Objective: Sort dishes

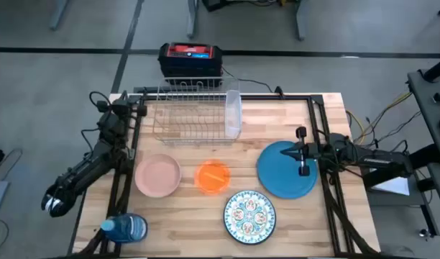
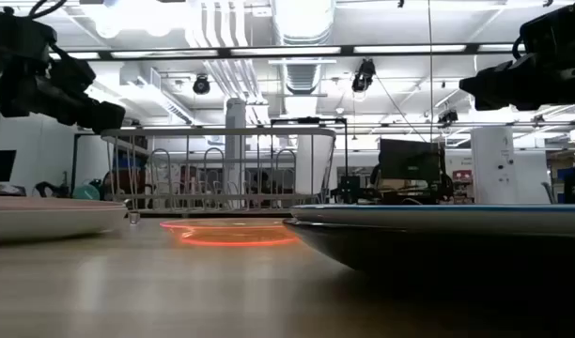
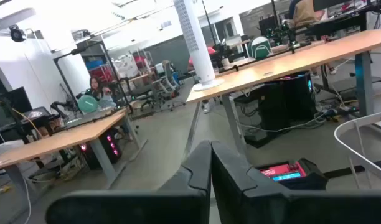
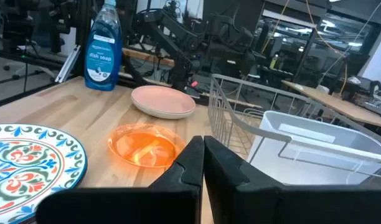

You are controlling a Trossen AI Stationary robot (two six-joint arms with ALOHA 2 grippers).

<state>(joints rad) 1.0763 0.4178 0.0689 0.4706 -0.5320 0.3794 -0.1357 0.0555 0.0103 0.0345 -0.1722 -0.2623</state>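
Fingers of the right gripper (image 1: 303, 151) sit clenched and empty well above the large blue plate (image 1: 281, 176) by the table's right edge, nearer it than the clenched left gripper (image 1: 53, 205) off the left edge.

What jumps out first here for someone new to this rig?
The ornate patterned plate at the table's near edge and the glowing orange bowl mid-table grab the eye, with the pink dish left of the bowl. The right gripper hangs over the blue plate, shut; a wire dish rack stands behind.
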